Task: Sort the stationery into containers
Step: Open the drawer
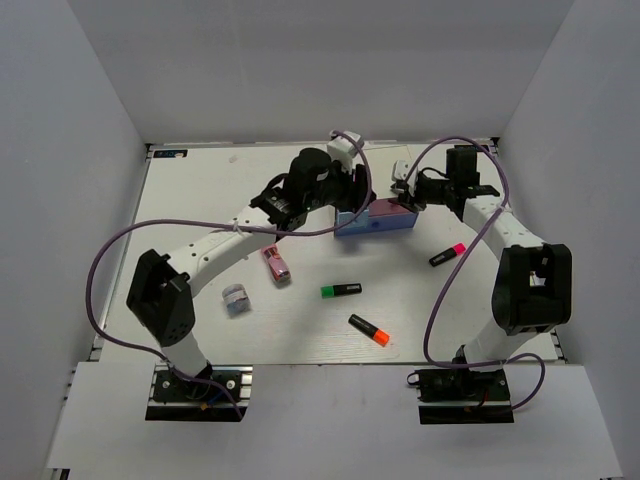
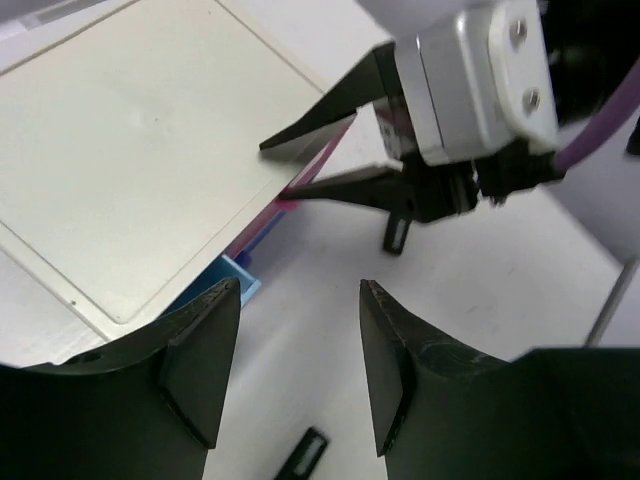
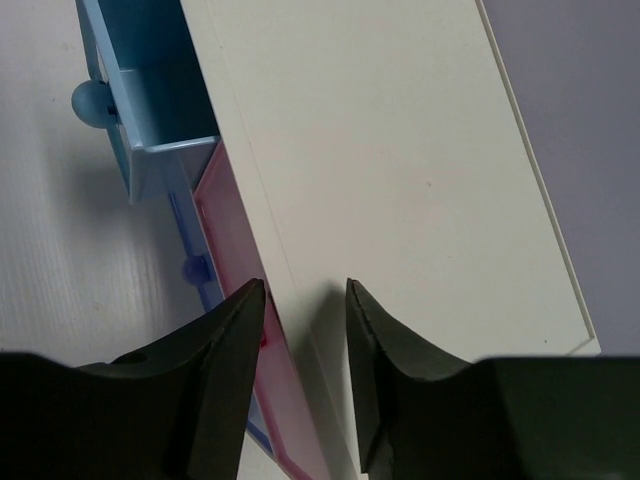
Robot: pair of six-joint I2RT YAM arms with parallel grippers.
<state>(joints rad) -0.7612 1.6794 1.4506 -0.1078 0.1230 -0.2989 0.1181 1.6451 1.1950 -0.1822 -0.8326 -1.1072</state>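
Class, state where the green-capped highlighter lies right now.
In the top view, the green-capped highlighter lies near the middle of the table, with the pink oblong item to its left and the orange-capped highlighter just nearer the robot.

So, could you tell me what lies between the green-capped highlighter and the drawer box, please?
Nothing: the top view shows only bare table between the green-capped highlighter and the drawer box.
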